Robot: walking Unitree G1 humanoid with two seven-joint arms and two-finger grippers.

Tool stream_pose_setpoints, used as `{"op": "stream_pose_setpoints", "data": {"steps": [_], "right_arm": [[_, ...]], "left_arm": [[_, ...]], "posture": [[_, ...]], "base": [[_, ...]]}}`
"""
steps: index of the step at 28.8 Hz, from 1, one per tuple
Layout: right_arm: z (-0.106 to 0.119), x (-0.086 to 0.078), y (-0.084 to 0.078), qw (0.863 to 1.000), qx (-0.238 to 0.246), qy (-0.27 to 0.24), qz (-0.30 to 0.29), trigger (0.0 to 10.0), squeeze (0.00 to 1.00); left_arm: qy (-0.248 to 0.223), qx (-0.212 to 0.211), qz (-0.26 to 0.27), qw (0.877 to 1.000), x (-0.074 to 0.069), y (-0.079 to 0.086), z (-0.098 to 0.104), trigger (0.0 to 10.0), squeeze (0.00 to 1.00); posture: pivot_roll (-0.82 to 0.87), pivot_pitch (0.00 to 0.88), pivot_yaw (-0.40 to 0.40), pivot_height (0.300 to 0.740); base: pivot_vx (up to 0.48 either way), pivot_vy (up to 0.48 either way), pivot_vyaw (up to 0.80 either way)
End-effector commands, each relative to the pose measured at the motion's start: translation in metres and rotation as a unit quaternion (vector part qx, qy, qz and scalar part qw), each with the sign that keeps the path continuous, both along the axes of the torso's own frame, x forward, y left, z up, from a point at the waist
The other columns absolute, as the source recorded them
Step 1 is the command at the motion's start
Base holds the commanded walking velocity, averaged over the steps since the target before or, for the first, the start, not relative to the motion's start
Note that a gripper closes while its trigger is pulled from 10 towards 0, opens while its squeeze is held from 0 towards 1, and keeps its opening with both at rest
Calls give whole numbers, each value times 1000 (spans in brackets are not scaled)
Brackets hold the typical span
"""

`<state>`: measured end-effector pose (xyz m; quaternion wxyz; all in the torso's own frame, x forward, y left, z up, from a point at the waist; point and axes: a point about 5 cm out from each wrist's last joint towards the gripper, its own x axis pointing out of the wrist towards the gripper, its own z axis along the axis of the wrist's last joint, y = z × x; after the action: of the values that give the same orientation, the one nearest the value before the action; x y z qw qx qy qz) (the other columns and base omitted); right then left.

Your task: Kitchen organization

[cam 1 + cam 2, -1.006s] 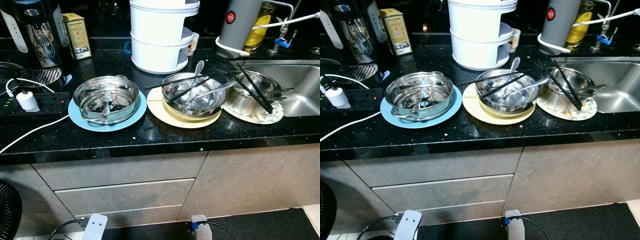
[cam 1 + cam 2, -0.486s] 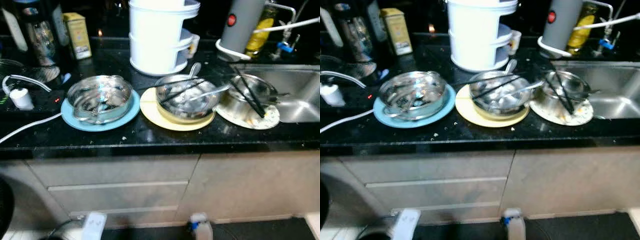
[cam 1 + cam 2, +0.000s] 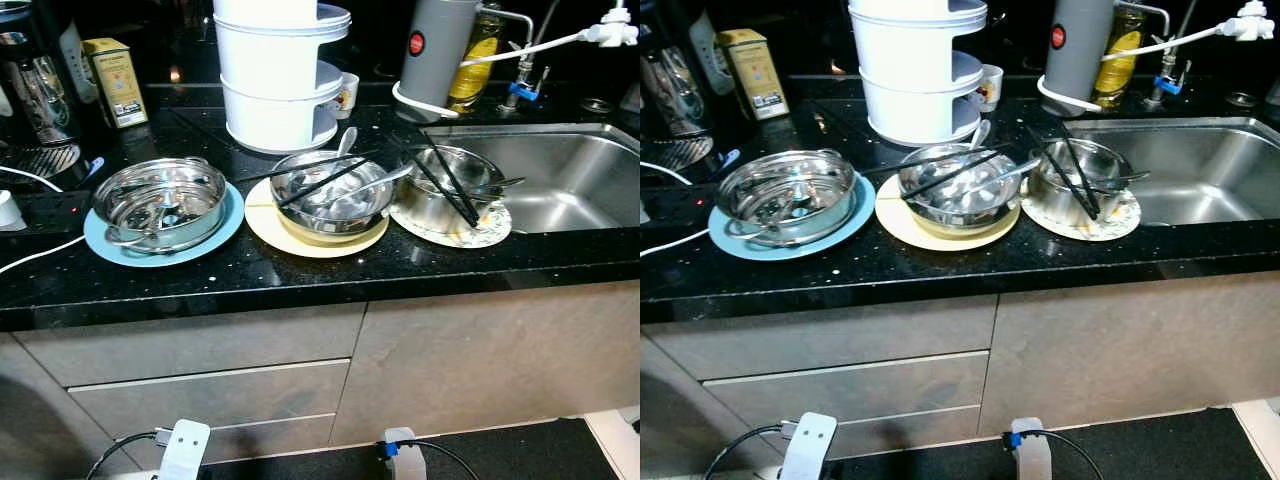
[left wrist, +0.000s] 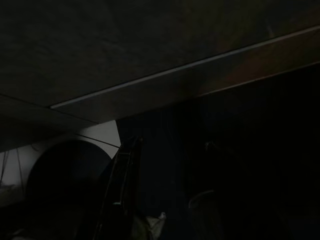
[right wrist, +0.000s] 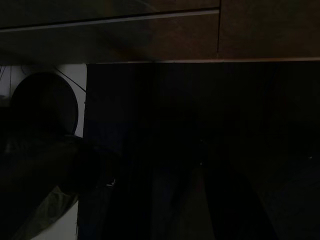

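The two eye views look forward and down from the robot's head, standing a little back from the black bench point(image 3: 300, 275). Both see the same things: the bench top, the blue plate point(image 3: 160, 240), the yellow plate point(image 3: 940, 222), the sink point(image 3: 560, 180) and the grey drawers point(image 3: 840, 385) below. The right eye view sits a bit to the side, so everything shifts slightly left in it.

Each wrist view looks out along its own end effector, from low down and close to the cupboard fronts. Both are very dark. The left wrist view faces a drawer edge point(image 4: 175, 70) ahead of its end effector. The right wrist view faces a cupboard seam point(image 5: 150, 17).
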<state>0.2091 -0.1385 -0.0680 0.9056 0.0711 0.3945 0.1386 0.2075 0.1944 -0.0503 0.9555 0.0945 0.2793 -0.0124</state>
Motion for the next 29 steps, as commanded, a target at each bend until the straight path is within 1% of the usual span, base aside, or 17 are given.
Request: {"op": "stream_pose_setpoints", "data": {"steps": [1, 4, 5, 7, 8, 9, 10, 12, 14, 17, 18, 20, 21, 24, 25, 28, 29], "right_arm": [[-4, -6, -1, 1000, -3, 10, 3, 10000, 0], [-4, -6, -1, 1000, -4, 7, 4, 10000, 0], [-3, -6, -1, 1000, -4, 5, 4, 10000, 0], [-3, -6, -2, 1000, -3, 2, 5, 10000, 0], [-3, -6, -4, 1000, -5, 0, 7, 10000, 0], [-2, -6, -5, 1000, -6, -4, 9, 10000, 0], [-2, -6, -5, 1000, -6, -4, 9, 10000, 0], [0, -3, -6, 1000, -6, -15, 15, 10000, 0], [2, -1, -7, 1000, -5, -21, 18, 10000, 0], [16, 14, -3, 996, 17, -75, 35, 10000, 0], [16, 14, -3, 996, 17, -75, 35, 10000, 0], [25, 21, -4, 992, 35, -111, 38, 10000, 0], [25, 21, -4, 992, 35, -111, 38, 10000, 0], [35, 27, -7, 986, 48, -152, 45, 10000, 0], [35, 27, -7, 986, 48, -152, 45, 10000, 0], [42, 31, -8, 983, 65, -171, 32, 10000, 0], [45, 32, -9, 981, 68, -177, 29, 10000, 0]], "left_arm": [[-9, 6, -11, 1000, -4, 3, 1, 10000, 0], [-10, 10, -46, 999, -6, 1, 1, 10000, 0], [-23, 13, -85, 996, -9, -2, 4, 10000, 0], [-74, -3, -127, 989, -18, -6, 17, 10000, 0], [-114, -4, -135, 984, -22, -6, 29, 10000, 0], [-156, -3, -127, 980, -26, -3, 43, 10000, 0], [-156, -3, -127, 980, -26, -3, 43, 10000, 0], [-213, 0, -109, 971, -30, 1, 64, 10000, 0], [-230, 0, -101, 968, -31, 2, 71, 10000, 0], [-315, 12, -82, 945, -30, 5, 115, 10000, 0], [-315, 12, -82, 945, -30, 5, 115, 10000, 0], [-364, 16, -74, 928, -29, 4, 142, 10000, 0], [-364, 16, -74, 928, -29, 4, 142, 10000, 0], [-435, 41, -48, 898, -25, 4, 182, 10000, 0], [-435, 41, -48, 898, -25, 4, 182, 10000, 0], [-470, 62, -15, 880, -10, 4, 210, 10000, 0], [-482, 60, -19, 874, -6, 1, 219, 10000, 43]], "posture": [[-20, 137, -50, 740], [-24, 139, -46, 740], [-29, 137, -46, 740], [-35, 138, -45, 740], [-37, 138, -46, 740], [-34, 140, -50, 740], [-34, 140, -50, 740], [-25, 140, -56, 740], [-22, 140, -59, 740], [-9, 146, -73, 740], [-9, 146, -73, 740], [0, 146, -76, 740], [0, 146, -76, 740], [-6, 145, -69, 740], [-6, 145, -69, 740], [-12, 141, -64, 740], [-12, 141, -64, 740]], "base": [[0, 0, 0], [0, 0, 0], [0, 0, 0], [0, 0, 0], [0, 0, 0], [0, 0, 0], [0, 0, 0], [0, 0, 0], [0, 0, 0], [0, 0, 0], [0, 0, 0], [0, 0, 0], [0, 0, 0], [0, 0, 0], [0, 0, 0], [0, 0, 0], [0, 0, 0]]}}
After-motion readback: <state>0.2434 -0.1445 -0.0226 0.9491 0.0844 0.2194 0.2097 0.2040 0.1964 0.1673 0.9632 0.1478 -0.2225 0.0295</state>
